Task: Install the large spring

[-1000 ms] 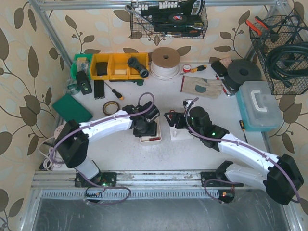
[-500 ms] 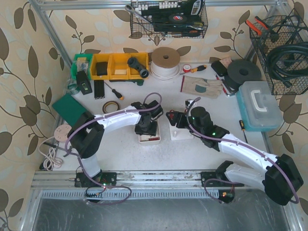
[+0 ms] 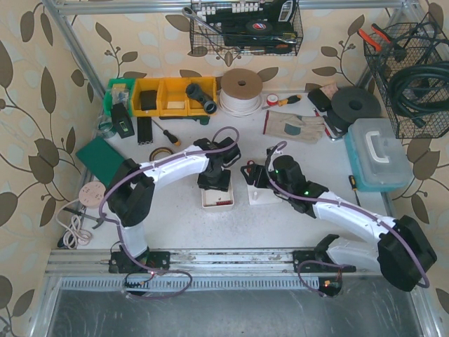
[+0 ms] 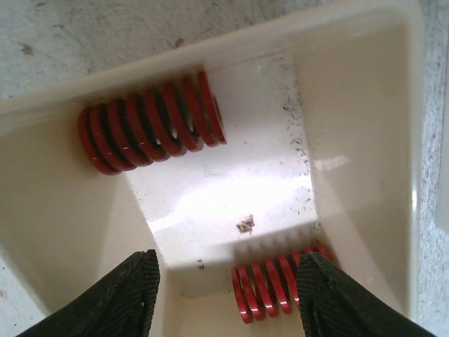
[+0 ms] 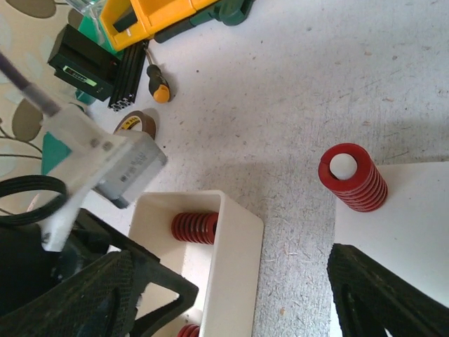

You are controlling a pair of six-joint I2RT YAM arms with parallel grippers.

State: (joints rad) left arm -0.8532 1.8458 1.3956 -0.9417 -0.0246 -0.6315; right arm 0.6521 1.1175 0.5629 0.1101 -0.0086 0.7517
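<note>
A white bin point(image 3: 217, 204) sits at the table's middle and holds two red springs. In the left wrist view the longer spring point(image 4: 151, 121) lies at the bin's far left. A second spring point(image 4: 277, 284) lies between my fingertips, close to the right finger point(image 4: 337, 295) and partly hidden by it. My left gripper point(image 4: 228, 295) is open and down inside the bin point(image 4: 365, 140); it also shows in the top view point(image 3: 214, 184). My right gripper point(image 5: 231, 281) is open and empty, hovering beside the bin point(image 5: 235, 260). Another red spring point(image 5: 353, 177) stands upright on the white base plate point(image 5: 407, 225).
The base plate point(image 3: 265, 196) lies just right of the bin. Behind are yellow bins point(image 3: 167, 96), a tape roll point(image 3: 160, 155), a screwdriver point(image 3: 168, 135), a cord reel point(image 3: 240, 90), gloves point(image 3: 293, 126) and a plastic case point(image 3: 377, 153). A green pad point(image 3: 104, 159) lies at left.
My left arm has swung its elbow inward and the gripper has shifted slightly back over the bin. My right gripper has edged a little down.
</note>
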